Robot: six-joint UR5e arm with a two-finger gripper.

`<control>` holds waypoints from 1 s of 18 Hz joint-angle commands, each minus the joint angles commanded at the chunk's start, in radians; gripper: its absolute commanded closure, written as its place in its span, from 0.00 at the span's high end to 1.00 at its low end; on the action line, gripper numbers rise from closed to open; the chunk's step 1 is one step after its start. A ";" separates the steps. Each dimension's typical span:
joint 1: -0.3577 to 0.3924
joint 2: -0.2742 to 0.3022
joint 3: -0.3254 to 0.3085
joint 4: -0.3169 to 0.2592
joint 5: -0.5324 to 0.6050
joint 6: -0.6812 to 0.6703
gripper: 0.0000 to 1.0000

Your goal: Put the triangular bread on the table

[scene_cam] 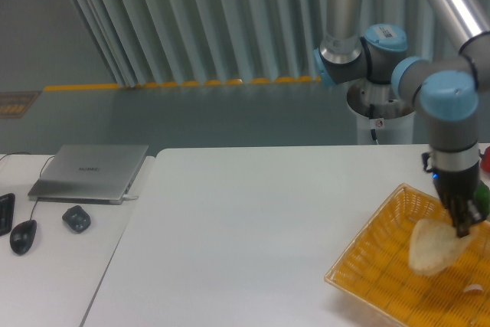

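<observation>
Bread [433,248] hangs clamped by its upper right corner in the tool [464,227] of a UR5e arm, lifted clear above the yellow woven basket [375,266] at the right end of the white counter [253,227]. The triangular slice droops from the pinch point, its broad pale face turned toward the camera, with most of its weight hanging below and to the left of the fingers. A small white crumb [476,289] lies in the basket near the right edge of the frame.

The grip looks thin: only a corner of soft bread sits between the fingers, so a quick swing toward the open counter could tear that corner or let the slice slip and drop back into the basket. The basket's raised near rim is another hazard, since a low path to the left could catch the dangling lower edge. On the separate desk at left sit a laptop [90,171] and a mouse [23,236], well apart from the work.
</observation>
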 joint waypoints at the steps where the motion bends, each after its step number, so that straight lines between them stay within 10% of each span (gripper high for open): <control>1: 0.026 0.005 0.003 -0.011 -0.014 0.034 0.02; 18: 0.381 0.026 -0.011 -0.117 -0.036 0.430 0.03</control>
